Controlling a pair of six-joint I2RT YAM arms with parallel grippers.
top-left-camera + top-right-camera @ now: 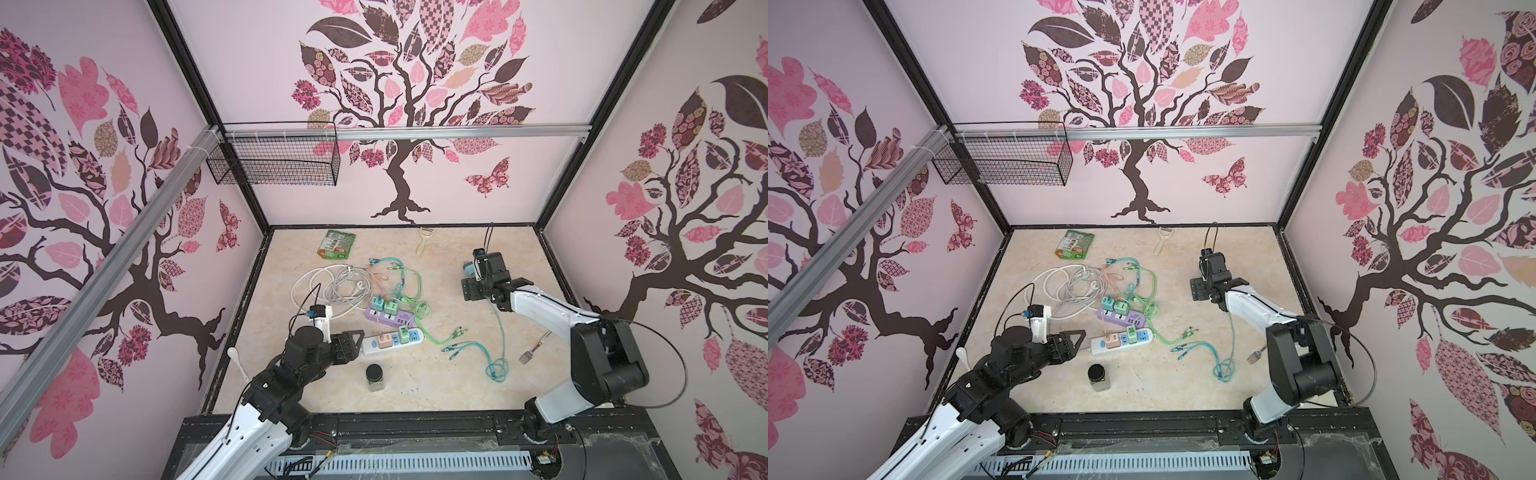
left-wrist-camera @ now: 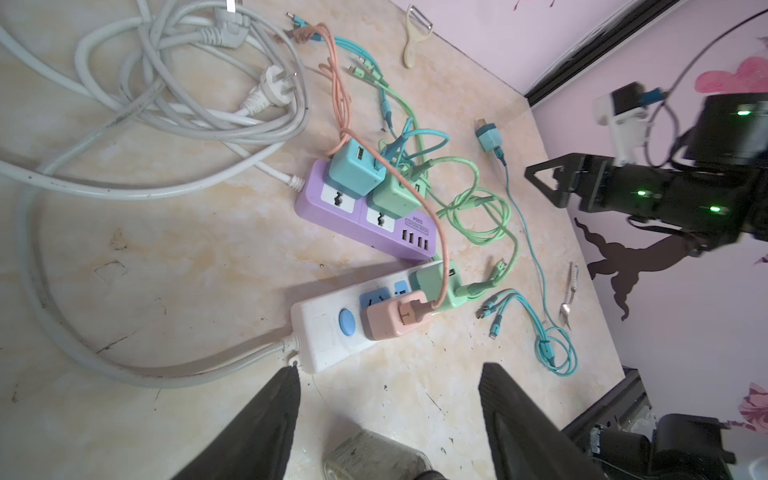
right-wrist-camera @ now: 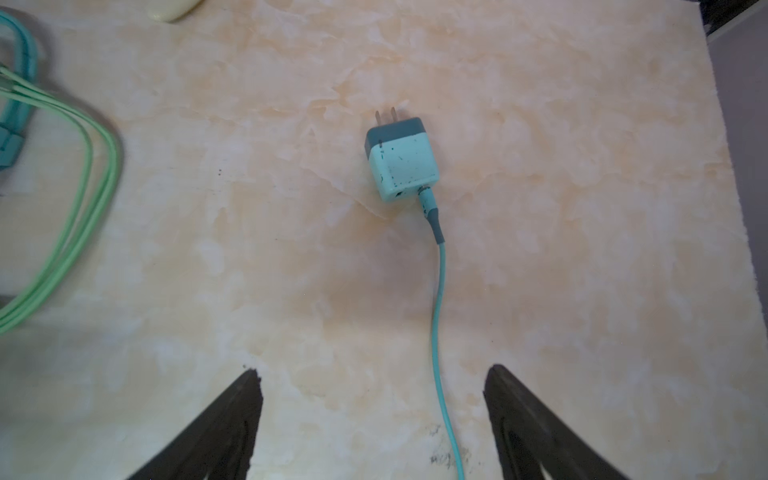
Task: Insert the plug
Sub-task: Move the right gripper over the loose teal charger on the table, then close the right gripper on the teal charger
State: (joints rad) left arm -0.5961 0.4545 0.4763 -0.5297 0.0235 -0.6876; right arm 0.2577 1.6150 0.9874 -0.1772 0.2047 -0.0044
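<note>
**Ref. landmark:** white power strip [image 1: 371, 345], laid on counter [image 1: 415, 386], mid-front.

**L arm:** bent at elbow, brought in from front-left, wrist held roughly level. L claw [image 2: 390, 369] is pointed at the strip's cord end and held well above the counter, clear of the strip. Fingers [image 2: 266, 424] are seen set apart, w/ nothing held betw. them.

**R arm:** stretched from front-right, forearm run back & inward, wrist tipped down. R claw [image 3: 374, 370] is held over bare counter, well to the right of & behind the strip. Its jaws are spread, w/ nothing clamped.

**Task item, plug [image 3: 401, 160]:** teal cube charger w/ a darker blue-grey cap at the prong face and two flat metal prongs; body scuffed w/ dark marks. It is laid on its side on the counter, prongs pointed away from R claw, ahead of that claw & clear of it. Posn.: well apart from the strip, to its right & rear. A teal cable [image 3: 439, 299] is attached at the end opp. the prongs, run back betw. R claw's fingers as seen in the wrist view, and ended in a loose coil right of the strip.

**On strip:** pink charger [image 2: 388, 322] & green charger [image 2: 436, 286] are seated side by side; round blue switch [image 2: 345, 322] is at the cord end.

**Nearby:**
- purple strip [image 2: 332, 212], just behind the white strip, w/ two chargers plugged in
- jar [image 1: 375, 377], just in front
- fork [image 1: 530, 353], far right
- white cord coil [image 1: 332, 286], behind-left
</note>
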